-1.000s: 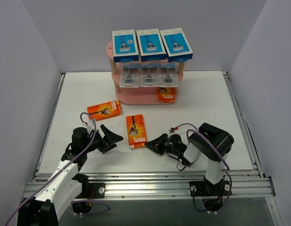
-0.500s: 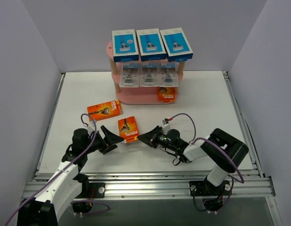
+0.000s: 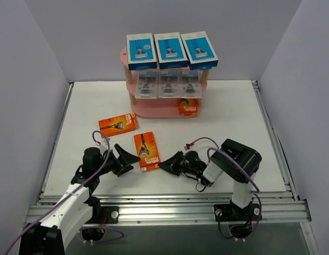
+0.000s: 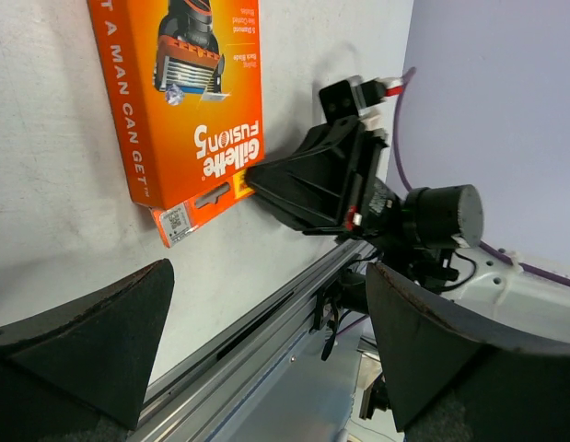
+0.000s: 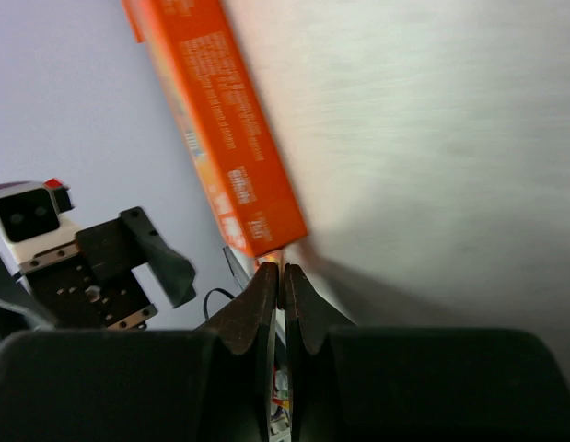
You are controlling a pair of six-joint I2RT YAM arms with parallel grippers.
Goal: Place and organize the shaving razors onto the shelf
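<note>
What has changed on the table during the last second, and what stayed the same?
The right fingers, shut, pulled the middle orange pack leftward, toward the open left fingers; their tips hold the pack's near corner. Nothing was newly gripped or released. The other orange pack, the shelf and its packs stayed.

We see soft, even overhead light and faint shadows. The orange card (image 4: 179, 101) is sharp in the left wrist view; the table (image 5: 432, 138) smears in the right.
</note>
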